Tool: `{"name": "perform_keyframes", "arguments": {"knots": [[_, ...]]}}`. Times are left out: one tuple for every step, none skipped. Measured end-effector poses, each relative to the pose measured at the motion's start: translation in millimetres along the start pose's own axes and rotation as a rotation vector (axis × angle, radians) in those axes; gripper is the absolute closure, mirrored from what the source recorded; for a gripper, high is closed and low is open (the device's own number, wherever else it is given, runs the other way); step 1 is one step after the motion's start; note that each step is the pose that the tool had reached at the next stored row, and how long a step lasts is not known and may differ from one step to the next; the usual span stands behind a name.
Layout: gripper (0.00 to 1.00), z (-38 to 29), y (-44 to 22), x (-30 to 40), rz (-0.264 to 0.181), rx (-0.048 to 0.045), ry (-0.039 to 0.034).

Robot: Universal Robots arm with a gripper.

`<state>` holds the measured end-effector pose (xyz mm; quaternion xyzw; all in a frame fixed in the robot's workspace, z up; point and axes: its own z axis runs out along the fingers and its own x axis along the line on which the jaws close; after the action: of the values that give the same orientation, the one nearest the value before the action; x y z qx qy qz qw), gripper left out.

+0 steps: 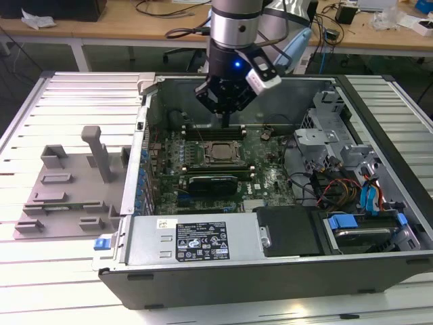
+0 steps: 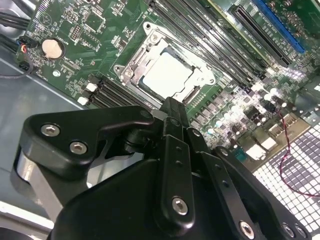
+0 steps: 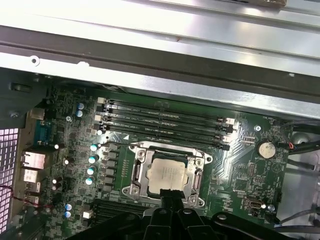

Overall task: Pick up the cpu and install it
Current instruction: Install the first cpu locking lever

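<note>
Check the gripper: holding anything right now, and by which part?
Nothing held. The gripper hangs shut and empty above the motherboard; the cpu lies in its socket frame, not gripped.

cpu [image 3: 169, 175] | pale silver square | lying flat | seated inside its socket frame [image 3: 137, 172]

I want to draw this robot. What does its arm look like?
The arm is a shiny silver tube with a dark band and a small blue light. Its gripper is chunky black metal held together with silver screws, and a white block with a cable sits on its side.
</note>
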<state>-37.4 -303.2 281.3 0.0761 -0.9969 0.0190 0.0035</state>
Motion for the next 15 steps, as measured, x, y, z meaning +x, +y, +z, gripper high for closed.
{"name": "perform_keyframes", "arguments": {"knots": [[0.89,0.0,0.1,0.7,0.0,-0.0001,-0.0001],[0.89,0.0,0.2,1.5,0.0,-0.0001,0.0],[0.89,0.0,0.4,3.0,0.0,-0.0001,-0.0001],[0.89,0.1,0.7,4.5,0.0,-0.0001,-0.0001],[0.89,0.1,0.9,5.7,0.0,-0.0001,-0.0001],[0.89,0.1,1.2,7.6,0.0,-0.0001,-0.0001],[0.89,0.1,1.3,8.6,0.0,-0.0001,0.0],[0.89,0.1,1.5,9.9,0.0,-0.0001,-0.0001],[0.89,0.1,1.7,11.1,0.0,0.0,-0.0001],[0.89,0.1,1.9,12.4,0.0,-0.0001,-0.0001],[0.89,0.1,2.1,13.4,0.0,-0.0001,-0.0001],[0.89,0.1,2.2,14.4,0.0,0.0,0.0],[0.89,0.1,2.4,15.5,0.0,0.0,0.0],[0.89,0.1,2.5,16.3,0.0,-0.0001,0.0],[0.89,0.1,2.6,17.2,0.0,0.0,-0.0001]]}}
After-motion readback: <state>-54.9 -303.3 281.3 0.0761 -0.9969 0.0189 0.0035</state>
